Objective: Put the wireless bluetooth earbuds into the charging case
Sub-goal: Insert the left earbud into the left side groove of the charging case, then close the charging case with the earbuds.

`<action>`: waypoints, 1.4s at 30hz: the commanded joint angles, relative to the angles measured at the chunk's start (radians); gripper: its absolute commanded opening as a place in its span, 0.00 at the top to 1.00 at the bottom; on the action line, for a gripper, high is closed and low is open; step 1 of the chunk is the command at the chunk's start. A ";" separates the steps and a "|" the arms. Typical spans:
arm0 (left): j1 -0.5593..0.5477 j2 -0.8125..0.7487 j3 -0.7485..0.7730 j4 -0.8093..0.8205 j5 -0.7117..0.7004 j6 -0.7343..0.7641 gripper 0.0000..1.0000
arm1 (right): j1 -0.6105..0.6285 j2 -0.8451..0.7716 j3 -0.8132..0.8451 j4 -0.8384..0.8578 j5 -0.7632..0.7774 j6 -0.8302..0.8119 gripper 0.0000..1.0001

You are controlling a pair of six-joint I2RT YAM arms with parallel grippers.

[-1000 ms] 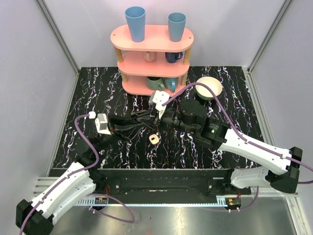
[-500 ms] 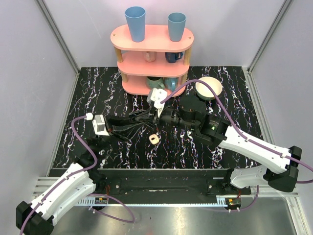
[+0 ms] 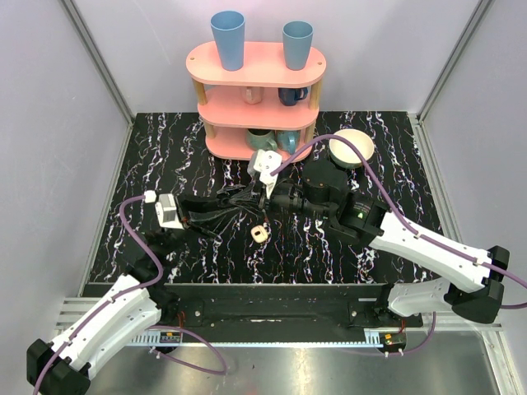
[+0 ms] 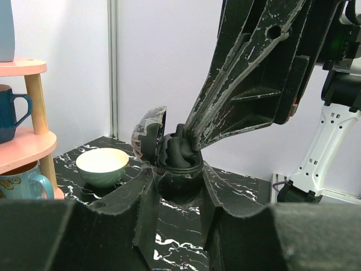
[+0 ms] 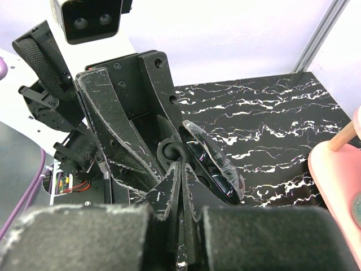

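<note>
My left gripper (image 3: 239, 202) is shut on a small black round case (image 4: 179, 182) whose hinged lid (image 4: 148, 132) stands open. It holds the case above the black marbled table. Dark rounded shapes sit in the hollow of the black case. My right gripper (image 3: 262, 196) is shut, and its tips (image 5: 181, 169) press into that hollow beside the lid (image 5: 214, 161). I see nothing between its fingers. A small cream-white charging case (image 3: 259, 234) with a tan hollow lies on the table just in front of both grippers. No off-white earbuds show in any view.
A pink three-tier shelf (image 3: 257, 90) with blue cups and mugs stands at the back centre. A cream bowl (image 3: 352, 146) sits to its right and shows in the left wrist view (image 4: 101, 165). Purple cables loop over both arms.
The left wrist has drawn back slightly to the left and the right gripper has edged away from me. Both stay joined at the black case. The cream case has not moved.
</note>
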 commanded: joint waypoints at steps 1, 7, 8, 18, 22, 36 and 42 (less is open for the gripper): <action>-0.004 -0.011 0.031 0.108 -0.023 0.017 1.00 | 0.019 0.034 0.015 -0.130 -0.099 0.009 0.96; -0.004 -0.010 0.020 0.099 -0.023 0.027 1.00 | 0.019 0.016 0.010 -0.098 -0.049 -0.002 0.71; -0.004 -0.008 0.015 0.098 -0.024 0.028 1.00 | 0.019 0.013 0.010 -0.089 -0.041 -0.005 0.70; -0.004 -0.022 -0.015 0.072 -0.017 0.031 1.00 | 0.020 -0.008 -0.018 0.033 0.036 0.014 0.62; -0.004 -0.024 -0.022 0.066 -0.014 0.033 1.00 | 0.019 -0.021 -0.028 0.071 0.065 0.035 0.55; -0.004 -0.025 -0.028 0.056 -0.014 0.039 1.00 | 0.019 -0.076 -0.071 0.208 0.170 0.099 0.53; -0.004 -0.027 -0.017 0.027 -0.005 0.057 1.00 | 0.019 -0.056 -0.062 0.191 0.321 0.142 0.57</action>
